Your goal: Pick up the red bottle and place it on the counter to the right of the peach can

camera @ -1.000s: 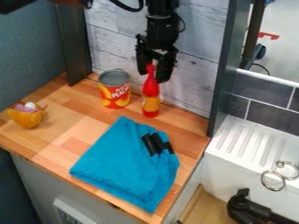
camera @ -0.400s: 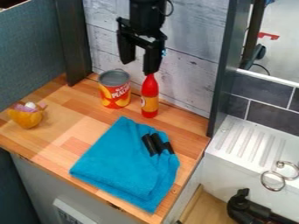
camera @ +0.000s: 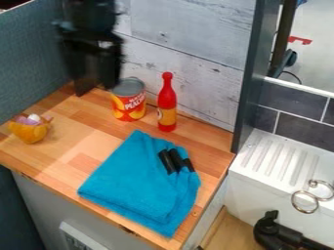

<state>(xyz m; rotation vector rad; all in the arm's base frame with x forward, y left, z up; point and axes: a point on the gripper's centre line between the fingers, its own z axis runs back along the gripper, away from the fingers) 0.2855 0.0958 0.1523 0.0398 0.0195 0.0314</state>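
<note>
The black gripper [camera: 96, 80] hangs at the upper left, blurred, in front of the dark post and just left of the peach can [camera: 129, 101]. Whether it touches the can cannot be told. To the can's right, a red bottle [camera: 168, 103] with a yellow label stands upright near the back wall. A folded blue cloth [camera: 140, 180] lies on the wooden counter [camera: 39, 158], with three black objects [camera: 171, 160] on its right part. On the left sits a small orange-yellow bowl-like thing [camera: 29, 131] with pink and white bits in it.
Behind the counter runs a whitewashed plank wall [camera: 189, 29], with a dark post [camera: 81, 92] on the left and a dark grey panel [camera: 249, 73] on the right. Beyond that panel are a white ridged sink [camera: 281, 163], metal rings [camera: 304, 201] and a black tap-like fitting [camera: 277, 233].
From the red bottle's top, my gripper has moved left past the can. The bottle stands free, slightly left of where it was; the other objects have not moved.
</note>
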